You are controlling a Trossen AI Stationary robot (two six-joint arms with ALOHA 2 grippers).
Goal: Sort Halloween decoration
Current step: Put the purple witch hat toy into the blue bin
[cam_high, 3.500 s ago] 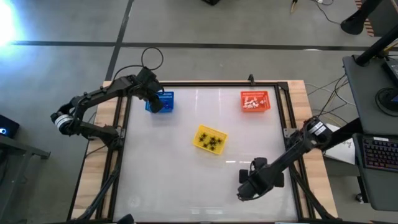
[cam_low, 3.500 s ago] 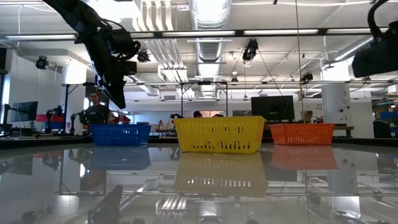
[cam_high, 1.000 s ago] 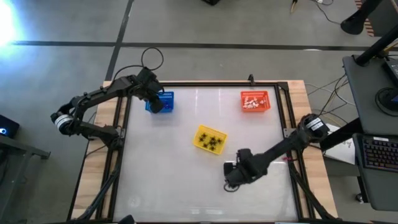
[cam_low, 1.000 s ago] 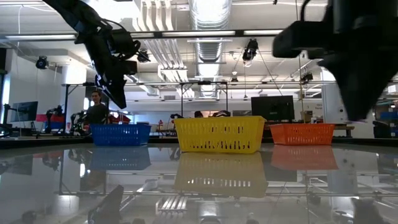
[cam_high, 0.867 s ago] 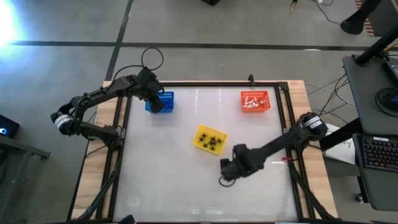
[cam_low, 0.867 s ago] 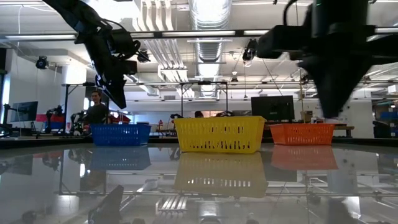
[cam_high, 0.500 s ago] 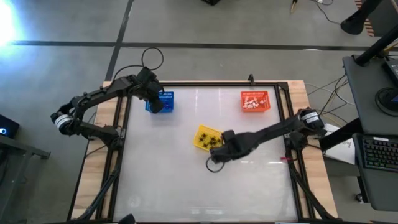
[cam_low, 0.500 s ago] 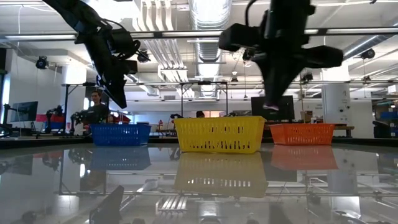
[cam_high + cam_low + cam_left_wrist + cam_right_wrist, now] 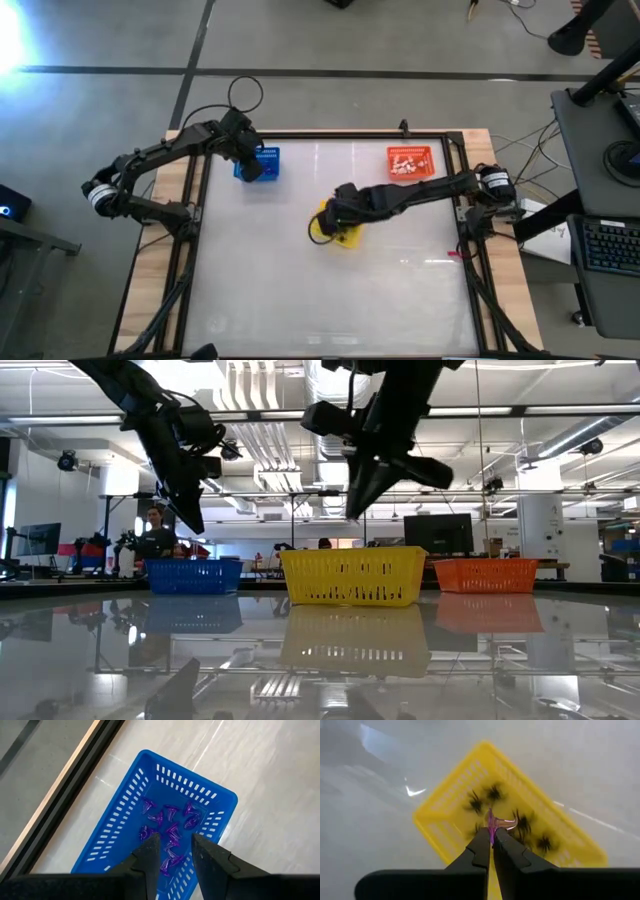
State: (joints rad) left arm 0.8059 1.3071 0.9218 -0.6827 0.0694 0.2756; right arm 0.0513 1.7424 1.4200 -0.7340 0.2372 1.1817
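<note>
Right tool (image 9: 491, 841) hangs above the yellow basket (image 9: 445, 812), pinching a purple bit (image 9: 490, 822) (spiders (image 9: 520, 822) below). Left tool (image 9: 172, 851), fingers parted and empty, hovers over the blue basket (image 9: 120, 815).

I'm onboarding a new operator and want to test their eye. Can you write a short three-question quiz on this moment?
1. True or false: the right tool is shut on a purple piece.
2. Which basket lies below the right tool? A. blue basket B. yellow basket C. orange basket
3. Fill in: the left tool, fingers apart, hovers over the blue basket holding ____ pieces.

Key: 1 true; 2 B; 3 purple.
</note>
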